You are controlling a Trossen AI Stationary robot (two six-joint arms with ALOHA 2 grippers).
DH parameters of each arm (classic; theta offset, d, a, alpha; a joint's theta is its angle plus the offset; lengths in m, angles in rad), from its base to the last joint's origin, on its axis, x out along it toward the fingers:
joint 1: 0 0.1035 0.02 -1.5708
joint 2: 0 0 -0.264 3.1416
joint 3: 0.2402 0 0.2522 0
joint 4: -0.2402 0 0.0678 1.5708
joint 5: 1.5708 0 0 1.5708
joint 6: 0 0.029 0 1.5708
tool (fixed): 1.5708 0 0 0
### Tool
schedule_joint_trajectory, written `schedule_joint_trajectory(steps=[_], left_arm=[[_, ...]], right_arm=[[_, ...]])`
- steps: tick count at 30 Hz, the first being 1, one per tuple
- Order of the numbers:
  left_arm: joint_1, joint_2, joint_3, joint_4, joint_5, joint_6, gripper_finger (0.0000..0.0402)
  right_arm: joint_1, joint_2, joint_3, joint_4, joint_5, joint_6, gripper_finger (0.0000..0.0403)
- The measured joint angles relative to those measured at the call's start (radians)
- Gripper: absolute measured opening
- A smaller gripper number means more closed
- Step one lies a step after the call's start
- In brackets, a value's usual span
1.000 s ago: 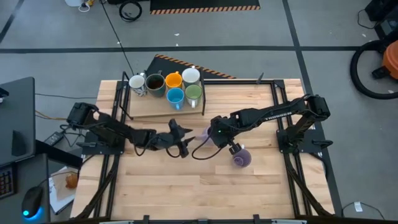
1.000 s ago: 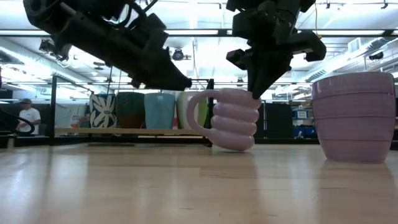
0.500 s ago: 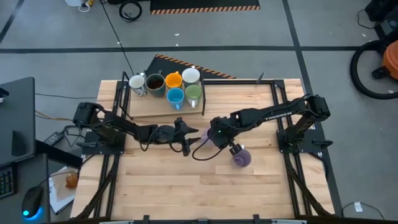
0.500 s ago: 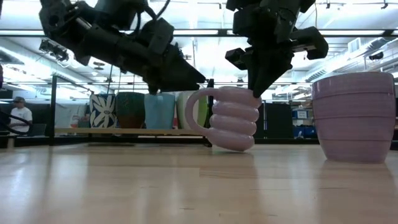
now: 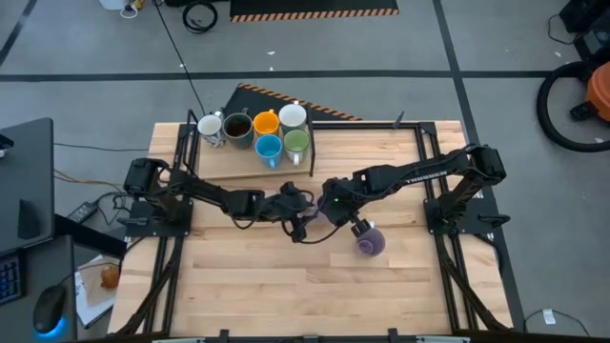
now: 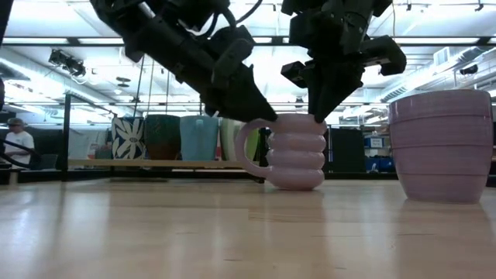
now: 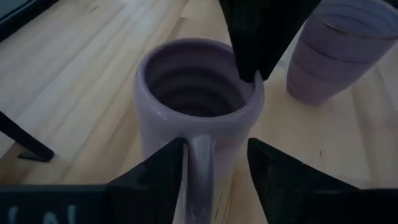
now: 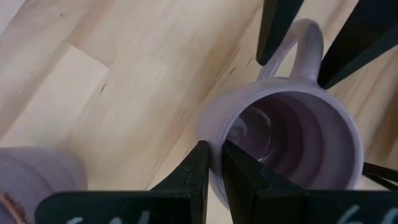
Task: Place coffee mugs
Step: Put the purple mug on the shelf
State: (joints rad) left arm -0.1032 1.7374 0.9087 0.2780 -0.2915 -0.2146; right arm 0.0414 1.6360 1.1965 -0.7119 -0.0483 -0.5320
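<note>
Light wood counter (image 5: 286, 286) with a raised board (image 5: 229, 164) at the back, big open workshop behind it. The right claw (image 8: 214, 171) is pinched shut on the rim of a lavender mug (image 6: 293, 151) standing upright mid-counter. The left claw (image 7: 214, 165) is about half open, fingers either side of that mug's handle. Second lavender mug (image 5: 371, 242) sits near it. Six other mugs (image 5: 257, 133) are clustered on the board; the lavender mug looks empty.
</note>
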Motion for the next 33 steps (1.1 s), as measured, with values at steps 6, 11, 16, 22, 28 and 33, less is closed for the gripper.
schedule_joint_trajectory(steps=[6,11,16,22,28,33], left_arm=[[0.005,0.0,0.005,-0.048,0.006,-0.001,0.0136],[0.007,0.0,0.005,-0.054,0.024,0.001,0.0105],[0.014,0.0,0.005,-0.067,0.029,0.001,0.0076],[0.015,0.0,0.004,-0.061,0.029,0.001,0.0061],[0.013,-0.003,0.004,-0.072,0.026,-0.014,0.0066],[-0.014,-0.026,0.004,-0.104,-0.034,-0.009,0.0062]], right_arm=[[0.0,0.0,0.0,0.002,0.0,-0.002,0.0044],[0.0,0.0,0.0,0.009,-0.002,-0.003,0.0044],[0.0,0.0,0.0,0.036,-0.023,0.001,0.0058],[0.0,-0.003,0.003,0.076,-0.022,0.018,0.0105],[0.0,-0.024,0.012,0.051,0.055,0.077,0.0151],[0.0,-0.096,0.017,0.032,0.183,0.196,0.0163]])
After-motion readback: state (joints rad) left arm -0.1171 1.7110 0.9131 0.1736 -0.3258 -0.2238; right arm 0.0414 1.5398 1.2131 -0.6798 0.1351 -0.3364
